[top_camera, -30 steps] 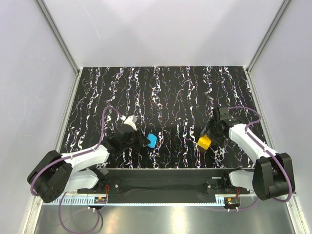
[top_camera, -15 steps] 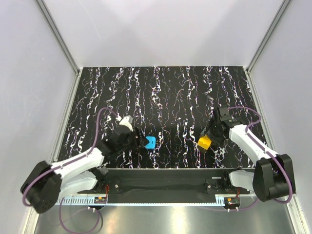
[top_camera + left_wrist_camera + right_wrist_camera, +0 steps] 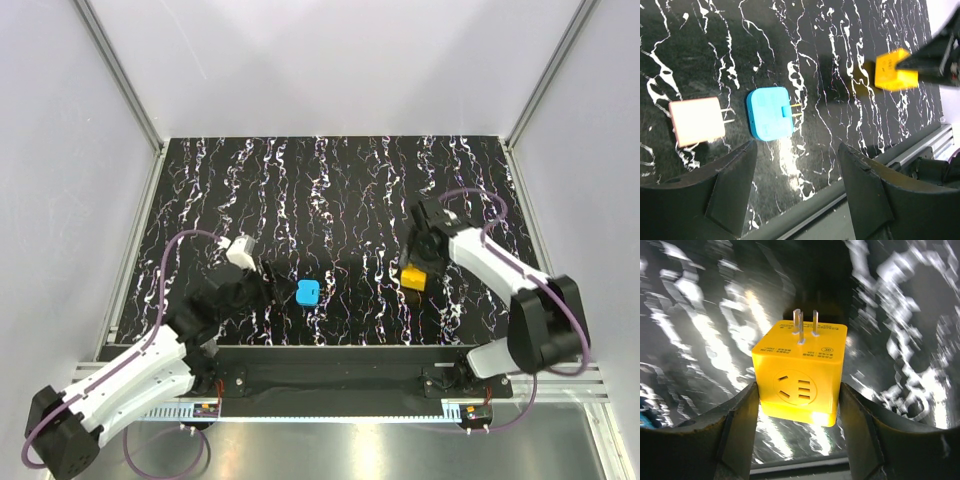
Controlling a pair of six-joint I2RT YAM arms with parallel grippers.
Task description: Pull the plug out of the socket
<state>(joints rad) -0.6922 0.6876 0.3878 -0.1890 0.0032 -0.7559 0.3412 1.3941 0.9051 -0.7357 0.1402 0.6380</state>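
The yellow socket cube (image 3: 800,370) sits between the right gripper's (image 3: 797,390) fingers, with both pads against its sides; three metal prongs stick out of its far face. In the top view the socket (image 3: 413,276) is right of centre with that gripper (image 3: 420,262) on it. The blue plug (image 3: 769,113) lies flat on the table with its two prongs pointing towards the socket and a wide gap between them. In the top view the plug (image 3: 307,292) lies just right of the left gripper (image 3: 270,283). The left gripper (image 3: 797,150) is open, holds nothing and stands short of the plug.
A pale pink-white plug (image 3: 696,121) lies beside the blue one in the left wrist view, prongs towards it. The black marbled table (image 3: 330,180) ends at a metal rail (image 3: 340,350) by the arm bases. Grey walls stand on three sides.
The left gripper opened, let go of the blue plug and drew back to the left. The right arm shifted a little with the yellow socket in its grip.
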